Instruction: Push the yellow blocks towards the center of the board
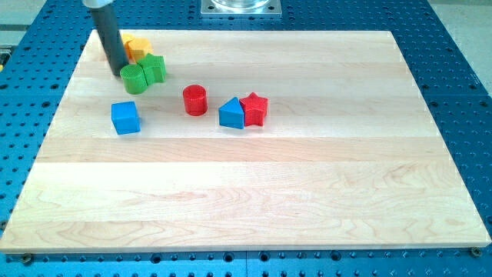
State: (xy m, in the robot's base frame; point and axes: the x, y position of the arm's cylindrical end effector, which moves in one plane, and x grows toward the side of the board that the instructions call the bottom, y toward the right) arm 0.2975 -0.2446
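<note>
While the rod stands at the board's upper left, notes follow:

Board (307, 192): pale wood planks, smooth, visible grain; it carries every block. Blue perforated metal table (453, 69) surrounds it.

Rod (108, 35): dark, straight, cylindrical, entering from the view's top and leaning slightly.

My tip (121, 74): on the board, touching or just beside the green cylinder's left edge, below and left of the yellow blocks. No fingers on this rig; nothing gripped.

Yellow blocks (136, 48): near the board's top-left corner, far from centre. They are clustered and partly hidden behind the rod; count and shapes cannot be told. Orange-yellow, matte.

Green cylinder (134, 78): ribbed top, upright, just below the yellow cluster.

Green star (154, 68): lobed outline, touching the green cylinder on its right.

Blue cube (125, 118): alone, below the green pair.

Red cylinder (195, 100): upright, between the blue cube and the blue wedge, apart from both.

Blue wedge (231, 114): peaked top, touching the red star.

Red star (254, 108): on the wedge's right, near board centre.
</note>
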